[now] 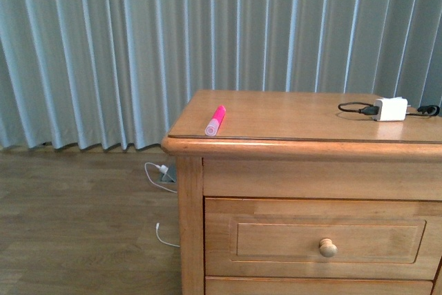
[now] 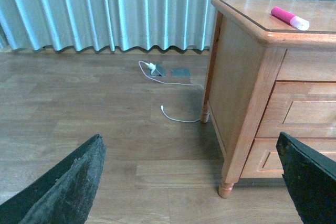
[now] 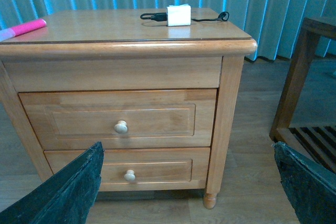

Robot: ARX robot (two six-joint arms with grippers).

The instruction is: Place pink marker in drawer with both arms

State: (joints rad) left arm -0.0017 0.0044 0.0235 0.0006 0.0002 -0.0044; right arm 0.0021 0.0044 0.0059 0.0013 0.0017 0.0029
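Note:
The pink marker (image 1: 215, 120) lies on the dresser top near its front left corner, pale cap toward the front edge; it also shows in the left wrist view (image 2: 290, 18) and at the edge of the right wrist view (image 3: 22, 28). The taller drawer (image 1: 324, 238) is shut, with its round knob (image 1: 328, 247); the right wrist view shows it too (image 3: 121, 119). My left gripper (image 2: 194, 182) is open and empty, low over the floor left of the dresser. My right gripper (image 3: 189, 182) is open and empty, in front of the dresser. Neither arm shows in the front view.
A white charger block (image 1: 390, 108) with a black cable sits on the dresser top at the right. A shallower lower drawer (image 3: 126, 169) is shut. A white cable (image 2: 173, 85) lies on the wooden floor. A dark wooden stand (image 3: 304, 87) is right of the dresser. Curtains hang behind.

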